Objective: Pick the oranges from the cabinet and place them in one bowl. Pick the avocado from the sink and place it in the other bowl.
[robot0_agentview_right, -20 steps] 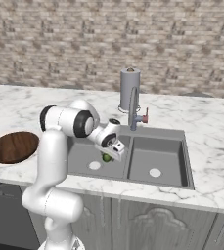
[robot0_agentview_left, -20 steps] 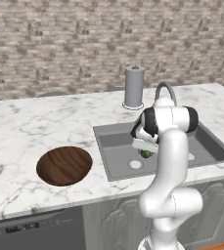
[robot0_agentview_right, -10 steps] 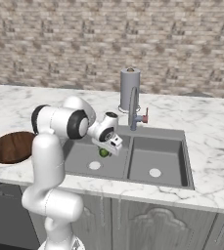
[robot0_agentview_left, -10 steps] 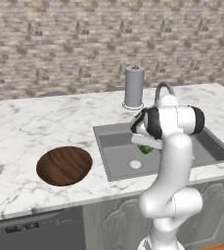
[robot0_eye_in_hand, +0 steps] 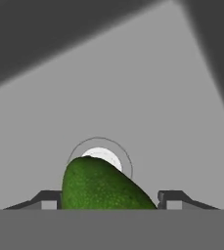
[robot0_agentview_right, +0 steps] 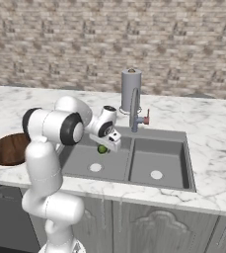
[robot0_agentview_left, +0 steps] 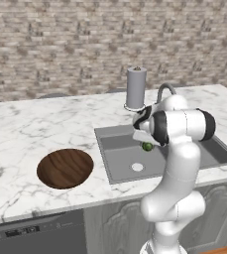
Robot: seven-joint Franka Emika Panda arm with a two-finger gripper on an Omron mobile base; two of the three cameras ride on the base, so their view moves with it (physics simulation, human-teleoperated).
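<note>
The gripper (robot0_eye_in_hand: pixel 108 202) hangs over the left basin of the sink (robot0_agentview_left: pixel 116 159), and the avocado (robot0_eye_in_hand: pixel 101 185) sits between its two fingers (robot0_eye_in_hand: pixel 174 197), which stand narrow and close against the fruit on both sides. The hand view seems to show it gripped, though the contact points themselves lie at the very bottom edge and are hard to make out. From the left base view the avocado (robot0_agentview_left: pixel 147 146) shows as a small green spot just under the hand, above the basin floor and a little to the far right of the drain (robot0_agentview_left: pixel 137 167). The right base view places the avocado (robot0_agentview_right: pixel 101 148) under the gripper (robot0_agentview_right: pixel 110 143), left of the faucet (robot0_agentview_right: pixel 134 109). The brown bowl (robot0_agentview_left: pixel 65 168) rests on the marble counter (robot0_agentview_left: pixel 30 129), well left of the sink. A grey canister (robot0_agentview_left: pixel 136 88) stands at the far edge of the sink, beside the faucet
</note>
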